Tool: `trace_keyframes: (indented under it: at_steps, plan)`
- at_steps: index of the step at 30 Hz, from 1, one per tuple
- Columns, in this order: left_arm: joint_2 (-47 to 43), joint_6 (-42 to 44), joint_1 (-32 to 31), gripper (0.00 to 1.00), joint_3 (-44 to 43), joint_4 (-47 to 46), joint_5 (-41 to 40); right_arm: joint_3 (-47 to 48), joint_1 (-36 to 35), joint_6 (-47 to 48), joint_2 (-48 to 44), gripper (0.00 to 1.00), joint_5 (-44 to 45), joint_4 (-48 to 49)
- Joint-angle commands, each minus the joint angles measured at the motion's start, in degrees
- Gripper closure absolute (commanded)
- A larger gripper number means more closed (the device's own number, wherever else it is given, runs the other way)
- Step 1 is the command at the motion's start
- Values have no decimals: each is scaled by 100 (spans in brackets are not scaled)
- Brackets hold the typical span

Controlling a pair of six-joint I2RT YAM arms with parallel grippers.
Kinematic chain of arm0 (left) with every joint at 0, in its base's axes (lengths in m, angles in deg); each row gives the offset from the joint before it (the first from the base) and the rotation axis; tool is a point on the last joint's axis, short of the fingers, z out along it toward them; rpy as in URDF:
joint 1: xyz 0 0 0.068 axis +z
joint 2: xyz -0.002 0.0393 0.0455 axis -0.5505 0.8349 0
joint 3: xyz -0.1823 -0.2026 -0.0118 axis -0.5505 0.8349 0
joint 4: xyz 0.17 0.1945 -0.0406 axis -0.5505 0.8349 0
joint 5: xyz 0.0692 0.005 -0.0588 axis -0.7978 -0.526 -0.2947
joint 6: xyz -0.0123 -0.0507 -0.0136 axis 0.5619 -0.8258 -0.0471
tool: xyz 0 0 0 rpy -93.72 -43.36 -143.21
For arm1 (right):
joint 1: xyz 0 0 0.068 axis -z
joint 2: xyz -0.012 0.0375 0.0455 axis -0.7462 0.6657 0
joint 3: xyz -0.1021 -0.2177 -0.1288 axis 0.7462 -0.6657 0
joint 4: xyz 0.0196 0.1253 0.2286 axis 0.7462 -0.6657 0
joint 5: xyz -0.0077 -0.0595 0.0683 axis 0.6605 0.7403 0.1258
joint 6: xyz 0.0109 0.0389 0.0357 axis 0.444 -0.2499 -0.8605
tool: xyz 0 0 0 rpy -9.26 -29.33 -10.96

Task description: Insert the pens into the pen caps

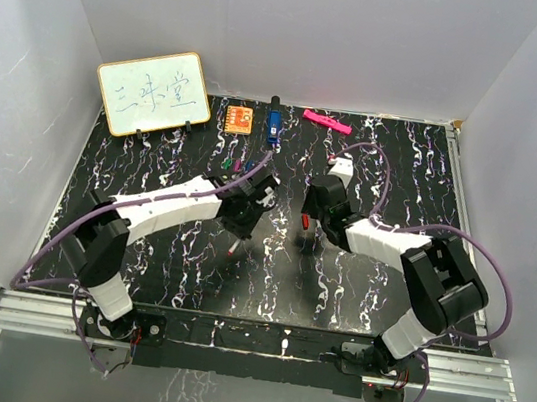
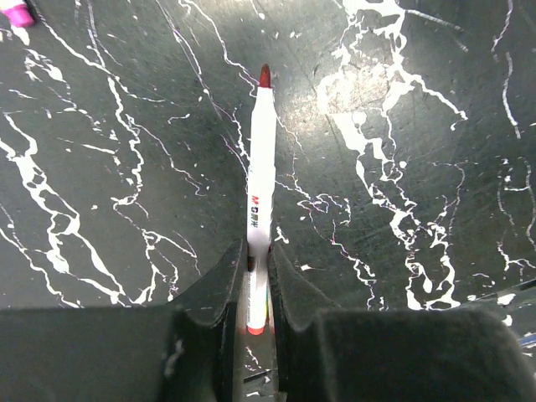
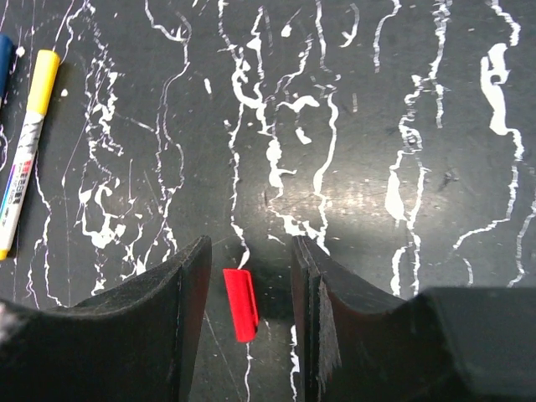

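Note:
My left gripper point(image 1: 237, 229) point(image 2: 258, 253) is shut on a white-barrelled pen point(image 2: 260, 167) and holds it by its rear end. The pen's bare red tip point(image 2: 265, 75) points away over the table; in the top view the pen point(image 1: 231, 247) pokes out toward the near side. My right gripper point(image 1: 307, 217) point(image 3: 251, 251) is open, low over the table. A small red cap point(image 3: 241, 304) point(image 1: 304, 222) lies flat between its fingers, nearer the left one, touching neither. A pen with a yellow cap point(image 3: 25, 159) lies at the left of the right wrist view. Other pens and caps point(image 1: 238, 166) lie behind my left gripper, partly hidden.
A small whiteboard point(image 1: 153, 93) stands at the back left. An orange square point(image 1: 240, 118), a chunky blue object point(image 1: 273, 126) and a pink bar point(image 1: 326, 122) lie along the back edge. White walls enclose the black marbled table point(image 1: 153, 164) on three sides.

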Motion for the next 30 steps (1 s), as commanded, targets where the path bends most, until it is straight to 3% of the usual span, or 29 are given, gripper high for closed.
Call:
trace_keyframes:
  at_steps: [1,14,30]
  plan:
    - [-616,-54,156,100,17,-69,51,349,-123,213,178,60,-240,-73]
    - [-2262,-124,422,100,1202,-1821,58,617,-254,210,606,58,-247,-516]
    - [-2366,-100,423,100,1636,-2959,84,826,-392,63,1047,66,90,-1186]
